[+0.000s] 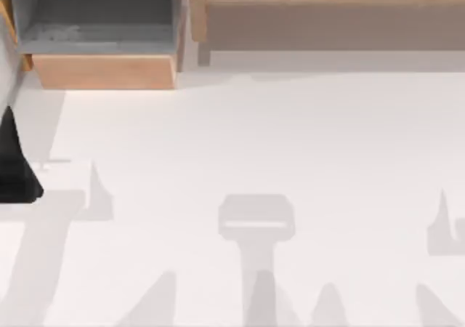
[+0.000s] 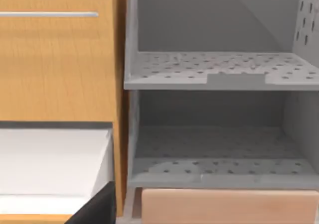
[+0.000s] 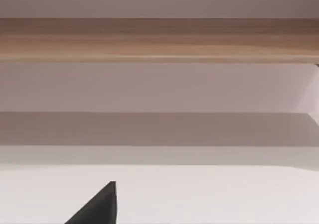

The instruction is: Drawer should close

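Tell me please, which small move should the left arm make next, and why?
Probably advance the left gripper toward the drawer front panel. The drawer stands pulled out at the table's back left, its grey floor exposed, and the gripper waits apart from it at the left edge.

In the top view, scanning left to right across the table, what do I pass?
Left end effector at the left edge → open drawer, its wooden front panel facing the table → long wooden shelf body stretching to the right edge.
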`<state>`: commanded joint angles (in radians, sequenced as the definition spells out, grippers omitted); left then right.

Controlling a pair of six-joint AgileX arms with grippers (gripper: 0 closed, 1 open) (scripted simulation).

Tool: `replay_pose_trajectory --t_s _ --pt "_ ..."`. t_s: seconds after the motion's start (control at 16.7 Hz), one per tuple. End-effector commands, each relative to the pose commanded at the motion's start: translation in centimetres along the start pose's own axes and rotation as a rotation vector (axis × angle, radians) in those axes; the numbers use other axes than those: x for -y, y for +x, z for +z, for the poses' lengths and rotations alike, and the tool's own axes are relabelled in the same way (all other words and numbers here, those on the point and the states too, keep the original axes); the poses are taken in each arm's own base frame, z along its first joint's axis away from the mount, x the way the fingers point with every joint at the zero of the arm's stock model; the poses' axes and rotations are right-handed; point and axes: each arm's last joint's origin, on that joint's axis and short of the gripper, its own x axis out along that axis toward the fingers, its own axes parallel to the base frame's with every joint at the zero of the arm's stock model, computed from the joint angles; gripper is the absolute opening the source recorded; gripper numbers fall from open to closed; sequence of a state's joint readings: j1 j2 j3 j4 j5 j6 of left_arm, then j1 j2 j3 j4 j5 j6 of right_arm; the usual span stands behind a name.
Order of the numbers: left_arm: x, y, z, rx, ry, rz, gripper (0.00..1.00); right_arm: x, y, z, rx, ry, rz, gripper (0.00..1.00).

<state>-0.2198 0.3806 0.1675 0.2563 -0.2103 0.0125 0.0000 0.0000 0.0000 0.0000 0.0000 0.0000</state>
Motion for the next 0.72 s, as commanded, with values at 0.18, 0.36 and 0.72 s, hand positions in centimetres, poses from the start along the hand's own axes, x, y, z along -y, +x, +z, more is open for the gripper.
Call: replay_pose_trajectory --t_s 0.18,0.36,0.72 --pt "2.2 2.7 1.7 -0.013 -0.001 0.001 1.0 0.0 0.0 0.0 0.0 0.0 0.0 1.0" --pt "5.4 5.5 2.3 -0.03 0.001 0.003 1.0 0.0 0.0 0.0 0.0 0.0 0.0 1.0" --pt "10.9 8.6 1.5 -0.042 0.004 0.008 1.0 0.0 0.0 0.0 0.0 0.0 0.0 1.0"
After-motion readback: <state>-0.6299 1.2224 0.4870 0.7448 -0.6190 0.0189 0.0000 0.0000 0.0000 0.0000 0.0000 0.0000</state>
